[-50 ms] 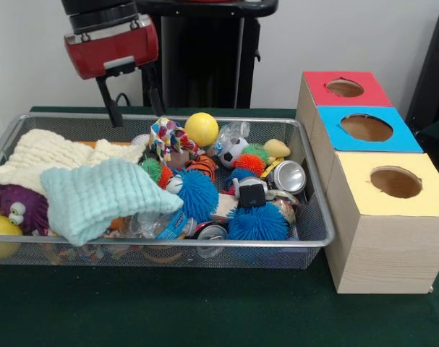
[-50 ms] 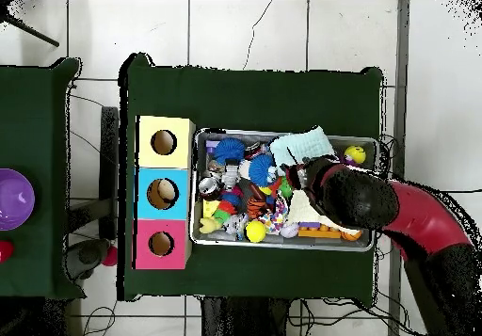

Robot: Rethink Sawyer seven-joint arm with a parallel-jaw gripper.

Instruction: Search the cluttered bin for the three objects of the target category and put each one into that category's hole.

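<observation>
From the front, the end effector [image 1: 134, 103] is hanging above the far left part of the wire bin [image 1: 317, 217], its two black fingers [image 1: 109, 103] standing apart with nothing between them and not touching the clutter. The bin is sitting on the green counter [image 1: 205, 318] and is holding a cream cloth [image 1: 45, 153] and a pale green cloth [image 1: 96, 196] at its left side, with a purple toy [image 1: 20, 206] peeking out below them. A yellow ball [image 1: 202, 129] is lying near the far wall, beside a patterned cloth toy [image 1: 168, 137]. Two blue spiky balls [image 1: 197, 194] are lying toward the near right, with a silver can [image 1: 288, 176] just beyond them and a small soccer ball [image 1: 233, 152] behind. Right of the bin, three boxes are standing in a row: the red box [image 1: 346, 89] farthest, the blue box [image 1: 366, 129] between, the yellow box [image 1: 393, 184] nearest, each with a round hole on top. Which things belong to the target category I cannot tell

From overhead, the arm [image 2: 414, 219] is reaching in from the right and covering part of the bin [image 2: 282, 241]. The three boxes [image 2: 165, 193] are lining up just beside the bin's left edge. A purple bowl [image 2: 14, 199] is sitting on a separate counter at the left
</observation>
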